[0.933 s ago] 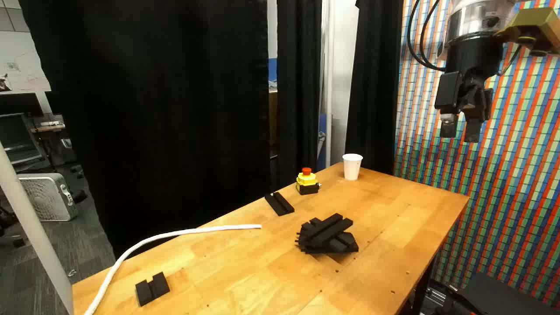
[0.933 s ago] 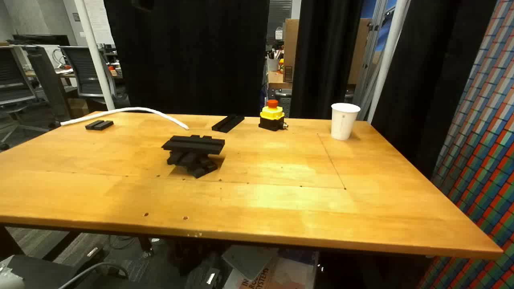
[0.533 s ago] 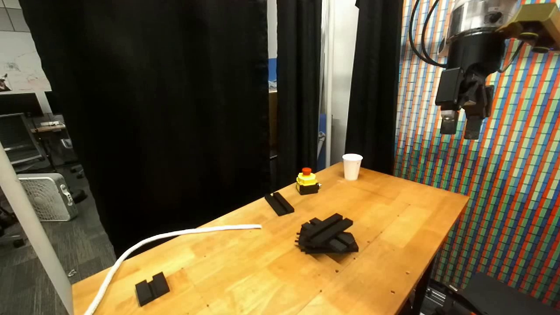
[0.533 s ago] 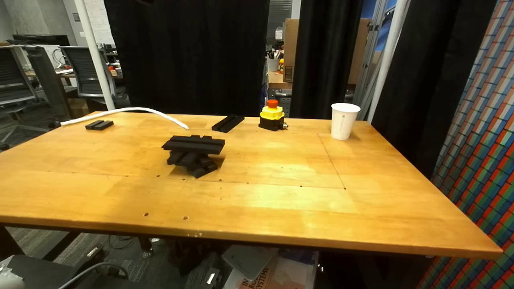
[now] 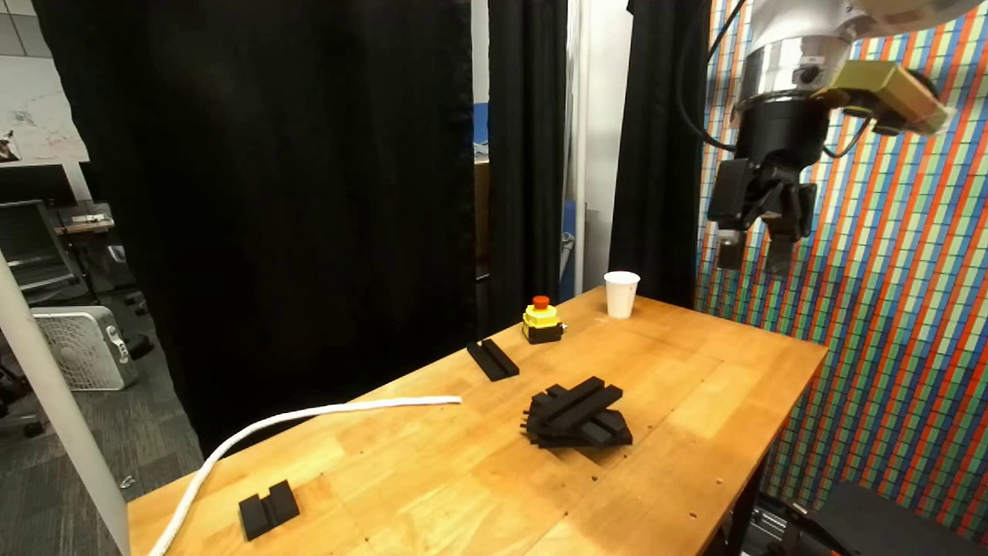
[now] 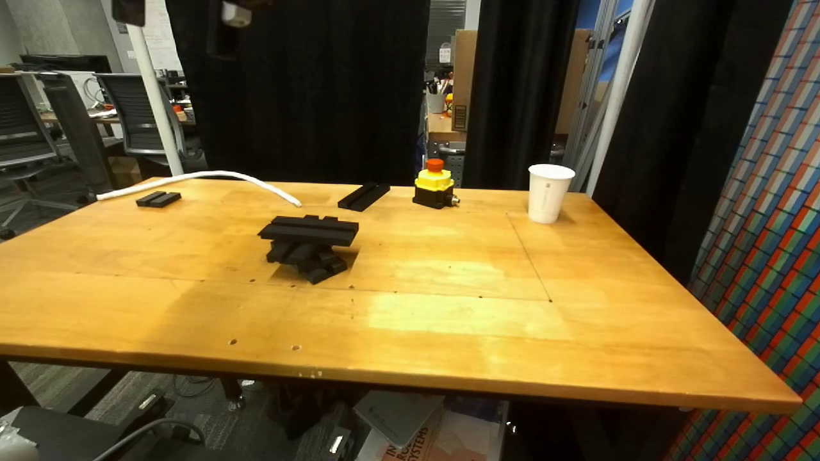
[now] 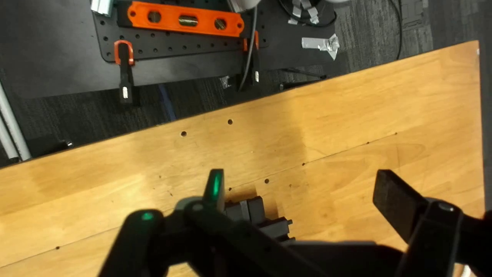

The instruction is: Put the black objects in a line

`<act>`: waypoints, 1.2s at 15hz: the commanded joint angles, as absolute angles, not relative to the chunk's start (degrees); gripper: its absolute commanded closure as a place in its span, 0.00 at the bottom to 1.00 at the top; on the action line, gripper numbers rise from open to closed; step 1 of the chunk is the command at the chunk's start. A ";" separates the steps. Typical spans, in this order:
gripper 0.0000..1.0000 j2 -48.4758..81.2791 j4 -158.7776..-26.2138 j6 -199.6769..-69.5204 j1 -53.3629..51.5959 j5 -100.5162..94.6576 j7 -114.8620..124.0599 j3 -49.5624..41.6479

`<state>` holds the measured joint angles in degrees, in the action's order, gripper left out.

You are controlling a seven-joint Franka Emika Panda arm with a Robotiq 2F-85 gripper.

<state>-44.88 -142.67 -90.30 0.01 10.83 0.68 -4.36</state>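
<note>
Several black bars (image 5: 577, 413) lie in a crossed, untidy pile on the wooden table; the pile also shows in an exterior view (image 6: 309, 237). A separate black grooved piece (image 5: 492, 360) lies flat near the table's back edge, also seen in an exterior view (image 6: 364, 196). Another flat black piece (image 5: 268, 510) lies near the white cord, also in an exterior view (image 6: 158, 199). My gripper (image 5: 755, 255) hangs high above the table, open and empty. In the wrist view the fingertips (image 7: 301, 184) stand wide apart; part of the pile (image 7: 250, 211) shows below, mostly hidden by the gripper.
A yellow and black button box with a red top (image 5: 542, 320) and a white paper cup (image 5: 620, 294) stand at the table's far end. A white cord (image 5: 309, 413) runs along the back edge. The wrist view shows the table's edge (image 7: 246, 104) and a dark base with an orange level (image 7: 186, 19).
My gripper has moved left and a little down in an exterior view, and its fingers now show at the top left of an exterior view. The black pieces have not moved.
</note>
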 commanded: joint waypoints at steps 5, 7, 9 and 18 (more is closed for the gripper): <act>0.00 -32.73 -145.78 -114.21 -0.52 22.83 17.31 7.45; 0.00 -28.94 -145.99 -120.66 -0.49 23.87 23.45 9.79; 0.00 -25.18 -145.59 -126.69 -0.12 22.96 29.94 11.78; 0.00 -7.39 -141.69 -146.43 -0.16 15.89 63.41 15.19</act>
<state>-13.37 -144.84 -142.11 -0.46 19.68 52.88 14.80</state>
